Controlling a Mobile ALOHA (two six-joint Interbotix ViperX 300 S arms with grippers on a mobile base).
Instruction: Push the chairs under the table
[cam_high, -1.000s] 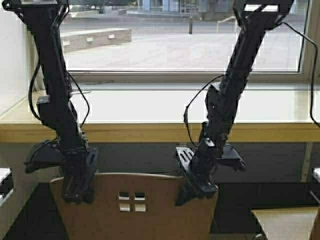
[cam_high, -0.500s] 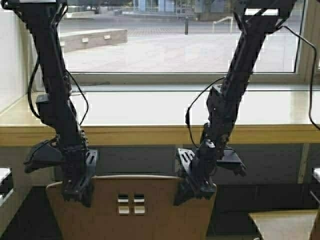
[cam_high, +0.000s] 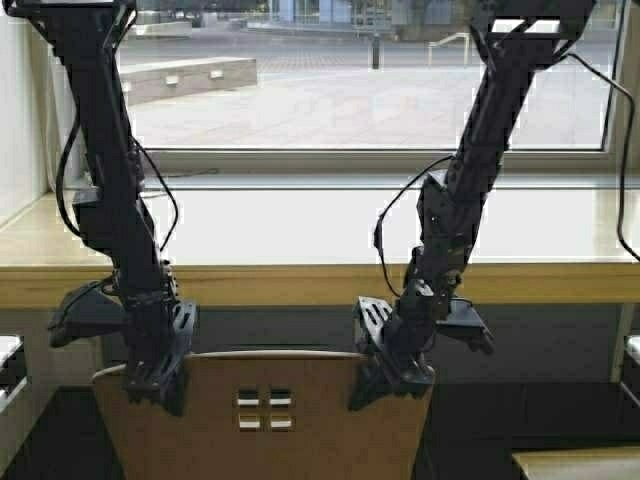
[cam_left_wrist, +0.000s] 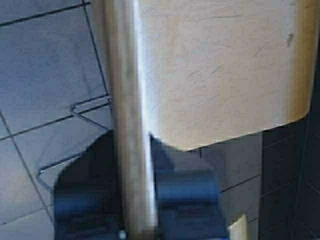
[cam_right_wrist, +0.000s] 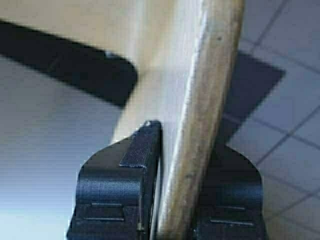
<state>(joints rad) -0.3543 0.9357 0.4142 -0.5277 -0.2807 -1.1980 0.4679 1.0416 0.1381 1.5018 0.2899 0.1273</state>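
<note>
A: What's moved? 
B: Your base rolled forward; table (cam_high: 330, 281) sits lower, nearer. 
A: Grip? 
B: Left gripper (cam_high: 152, 385) and right gripper (cam_high: 385, 385) both clamped on chair (cam_high: 265, 415) back's top edge, just before the table.

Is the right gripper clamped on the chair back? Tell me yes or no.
Yes: in the right wrist view the right gripper has one finger on each side of the chair back's top edge, pressed against it.

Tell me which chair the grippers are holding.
The chair in the middle, with four square cutouts; the left gripper and right gripper clamp its back's top edge. The one at far right is untouched.
</note>
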